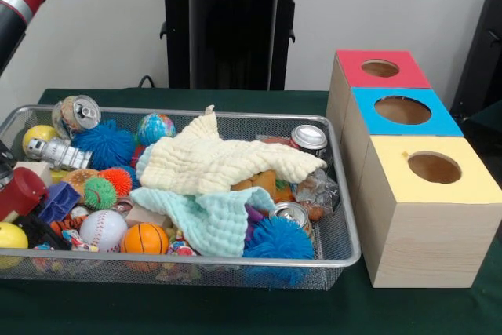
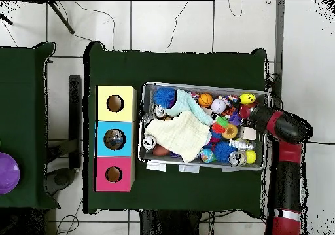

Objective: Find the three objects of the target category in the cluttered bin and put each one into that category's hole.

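Whether the jaws are spread or pressed together cannot be told, since the gripper (image 2: 252, 112) dips into one end of the wire bin (image 1: 351, 234) on the table (image 2: 190, 186), among balls, cans and cloths, with three wooden boxes (image 1: 427, 221) beside the bin's other end.

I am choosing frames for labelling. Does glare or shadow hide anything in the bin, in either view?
Front view: the light is soft and even; there are only small bright spots on the can tops, and the yellow box's hole shows lit wood inside. Overhead view: no strong shadow falls in the bin; the arm, not shade, covers one end of it.
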